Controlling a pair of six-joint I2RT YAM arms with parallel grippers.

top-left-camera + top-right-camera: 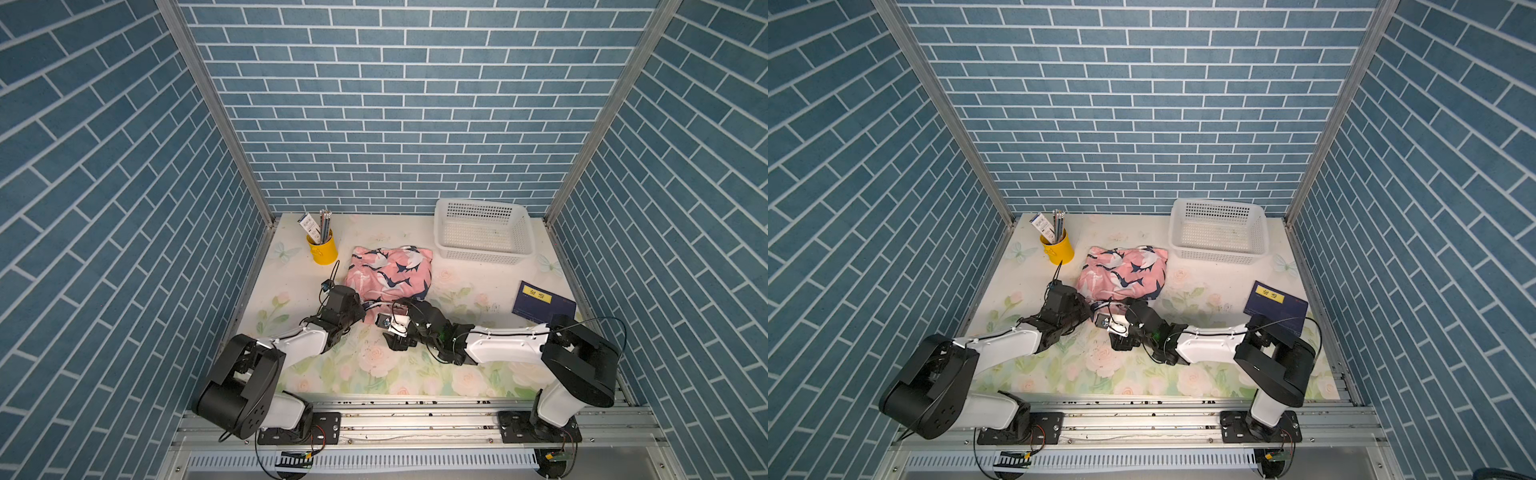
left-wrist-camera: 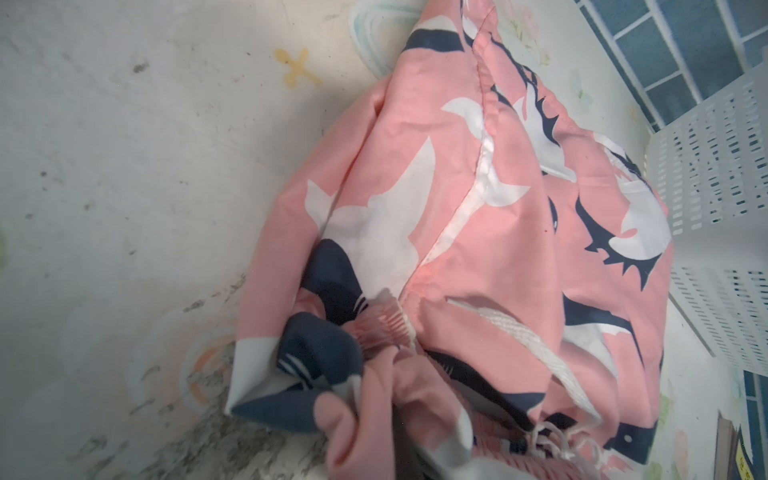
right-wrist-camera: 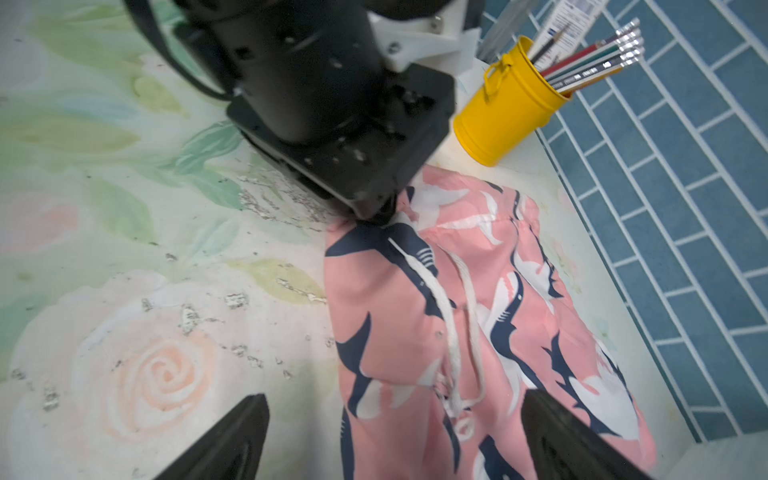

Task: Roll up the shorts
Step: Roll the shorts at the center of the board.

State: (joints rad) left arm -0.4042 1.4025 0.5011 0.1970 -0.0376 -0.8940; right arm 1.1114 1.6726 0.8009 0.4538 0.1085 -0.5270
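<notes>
Shorts (image 1: 390,272) edge pinched by left tool (image 3: 376,217); right tool (image 3: 390,415) spread above fabric.

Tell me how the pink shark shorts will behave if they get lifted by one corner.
The shorts will likely sag limply: the thin fabric lies in creases and bunches where the left hand pinches it. They look light for their size, so a push would probably wrinkle them rather than slide them. The loose drawstring may dangle and snag.

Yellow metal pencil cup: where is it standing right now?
In both top views the yellow metal pencil cup stands in the far left corner of the table, just left of the pink shark-print fabric shorts, not touching them.
</notes>
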